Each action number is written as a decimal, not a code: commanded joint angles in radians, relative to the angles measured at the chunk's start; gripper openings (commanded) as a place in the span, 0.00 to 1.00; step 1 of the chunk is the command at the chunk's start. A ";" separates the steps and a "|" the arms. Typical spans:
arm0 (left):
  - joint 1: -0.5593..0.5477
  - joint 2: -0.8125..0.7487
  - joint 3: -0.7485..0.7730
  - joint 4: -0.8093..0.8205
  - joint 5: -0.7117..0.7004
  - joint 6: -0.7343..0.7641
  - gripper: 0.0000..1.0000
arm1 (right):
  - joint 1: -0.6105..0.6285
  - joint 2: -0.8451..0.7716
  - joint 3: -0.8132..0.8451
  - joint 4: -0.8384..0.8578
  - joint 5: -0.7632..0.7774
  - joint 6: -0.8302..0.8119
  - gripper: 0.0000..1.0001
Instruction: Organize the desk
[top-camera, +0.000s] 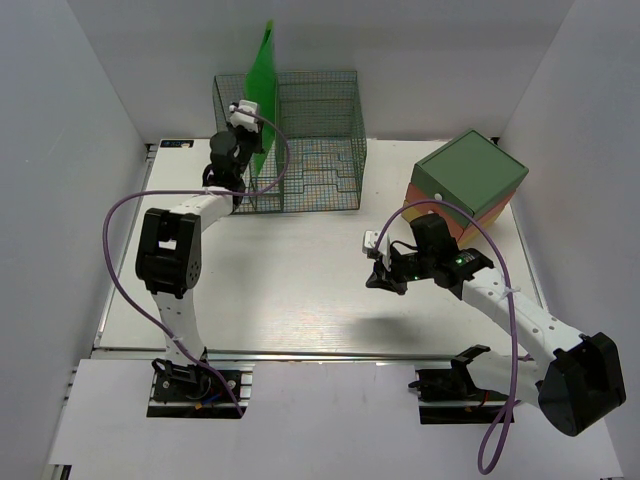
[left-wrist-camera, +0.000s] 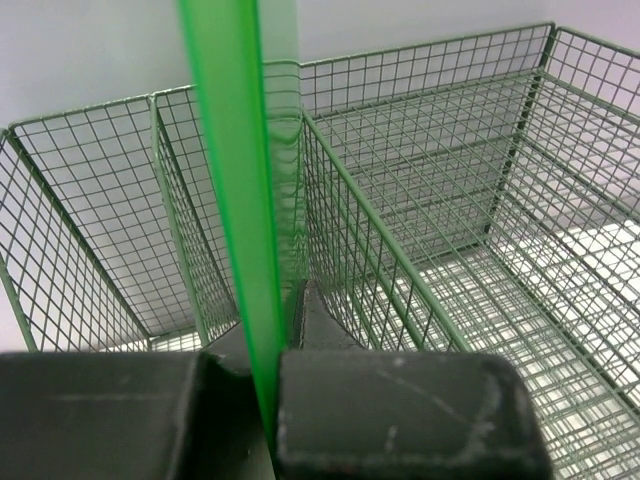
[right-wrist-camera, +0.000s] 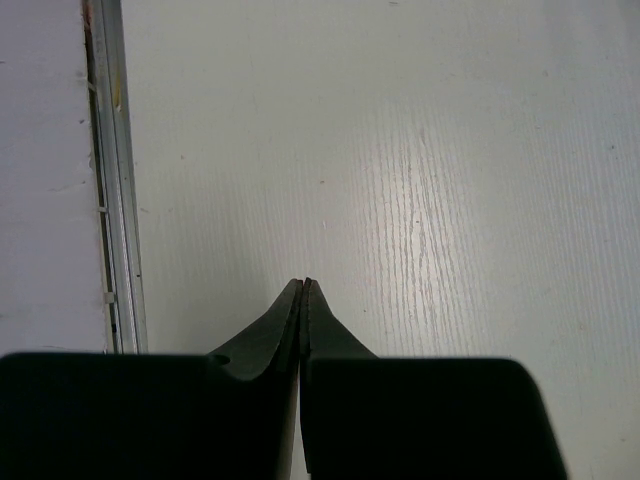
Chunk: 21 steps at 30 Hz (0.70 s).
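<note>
The desk (top-camera: 300, 290), one white tabletop, lay beneath both arms. The left gripper (left-wrist-camera: 275, 345) was pinched narrowly on one green sheet (left-wrist-camera: 235, 150), which it held upright on edge at the left part of the one wire rack (top-camera: 320, 95) at the desk's far side. The right gripper (right-wrist-camera: 303, 292) was fully closed and empty above bare desk, near the one green-topped box (top-camera: 468, 178).

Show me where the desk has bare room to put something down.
Widest bare patch: the white desk middle, between the two arms, in front of the green wire-mesh rack. A narrower strip lies between rack and green-topped drawer box. Crowded: the rack's left end, where the left gripper pinches a flat green sheet, and beside the box, under the shut right gripper.
</note>
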<state>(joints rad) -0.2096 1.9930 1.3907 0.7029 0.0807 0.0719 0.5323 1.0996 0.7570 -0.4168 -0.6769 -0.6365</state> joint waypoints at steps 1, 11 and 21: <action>0.004 -0.019 -0.022 0.092 0.059 0.023 0.00 | 0.000 -0.004 0.019 0.000 -0.019 -0.014 0.00; 0.013 -0.022 -0.091 0.096 0.080 0.026 0.00 | 0.000 -0.003 0.018 -0.004 -0.023 -0.017 0.00; 0.022 -0.025 -0.065 0.156 0.036 0.017 0.00 | 0.003 -0.003 0.018 -0.002 -0.024 -0.017 0.00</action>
<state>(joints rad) -0.1947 1.9919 1.3144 0.8417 0.1173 0.0967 0.5323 1.0996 0.7570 -0.4168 -0.6773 -0.6388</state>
